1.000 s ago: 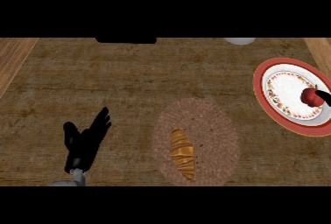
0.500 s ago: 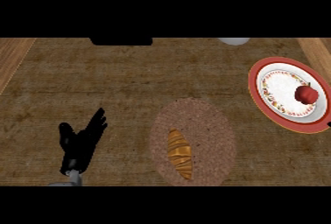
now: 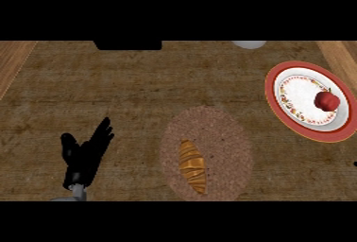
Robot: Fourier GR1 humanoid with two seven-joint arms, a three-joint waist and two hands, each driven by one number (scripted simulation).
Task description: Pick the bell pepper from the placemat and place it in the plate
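Pepper (image 3: 326,100) sits on the plate (image 3: 279,78); left robot hand (image 3: 83,156) rests wide, holding nothing (croissant (image 3: 193,165) on placemat (image 3: 230,137)).

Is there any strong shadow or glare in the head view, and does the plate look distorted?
Head view: the light is even and rather dim, with no glare on the counter and no strong shadow near the left hand; the round plate appears taller than wide, with the red bell pepper on it; the croissant on the placemat casts hardly any shadow.
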